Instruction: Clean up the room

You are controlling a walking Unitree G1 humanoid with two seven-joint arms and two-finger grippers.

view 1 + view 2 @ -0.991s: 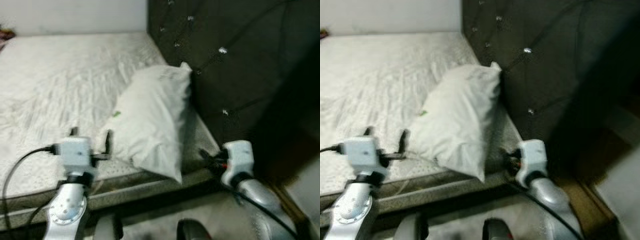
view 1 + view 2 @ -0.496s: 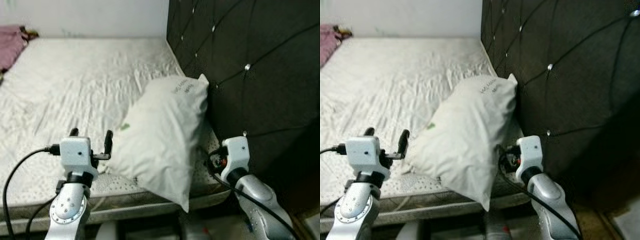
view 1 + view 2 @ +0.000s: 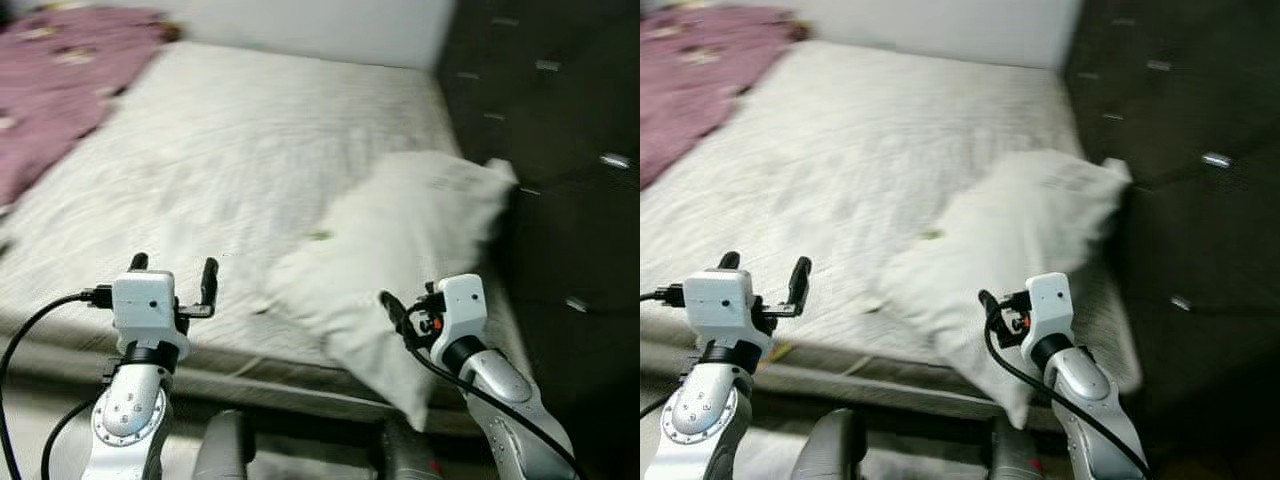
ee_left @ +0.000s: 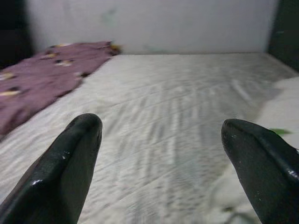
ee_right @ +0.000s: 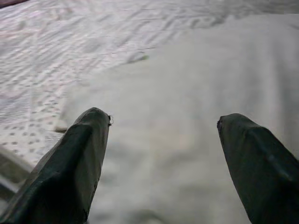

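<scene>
Soft white cloth pillow (image 3: 400,240) (crumpled), textured mattress (image 3: 230,150).

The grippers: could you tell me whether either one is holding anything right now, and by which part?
Nothing is held. The left gripper is open above the mattress; the right gripper is open, facing the pillow.

The view has swung left: the purple blanket (image 3: 60,90) on the far left of the bed now shows widely, and the dark headboard (image 3: 560,150) has slid rightward. The right gripper (image 3: 392,312), fingers spread, now sits over the white pillow (image 3: 400,240) rather than beside the headboard.
</scene>
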